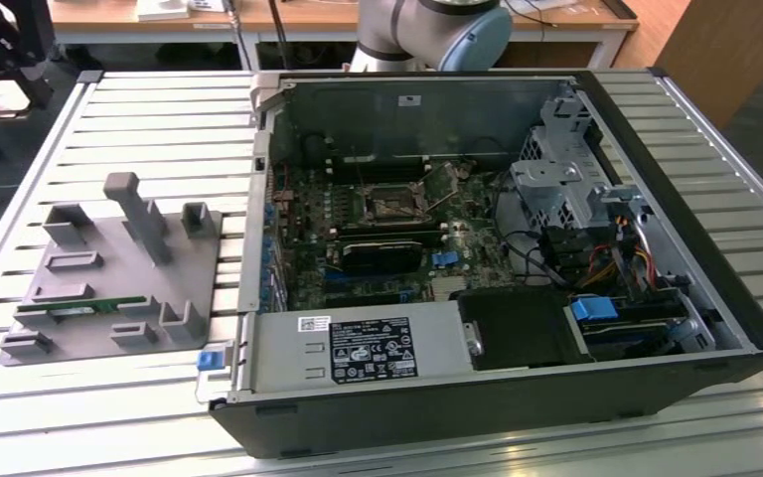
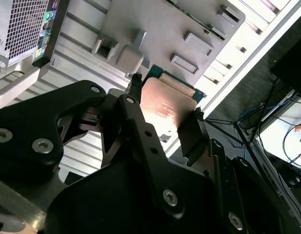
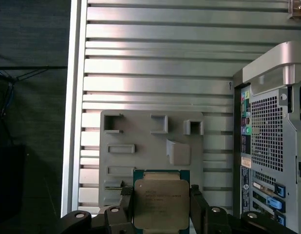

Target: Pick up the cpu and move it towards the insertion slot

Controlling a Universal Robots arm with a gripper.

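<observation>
While gripping the flat square silver-topped cpu between black jaws, hung clear of the grey plastic holder on the slatted metal table. Judged early in the carry; needed level travel to the silvery square insertion slot inside the open computer case.

The exterior view looks down steeply from high up, far enough back to take in the whole open computer case, the slatted surface under it and the grey holder at the exterior view's left. The first wrist view faces straight down past the pincer, close over the chip it grips. The second wrist view sits tight behind the pincer and looks along it at a slant. All three views share the holder, the case and the surface.
</observation>
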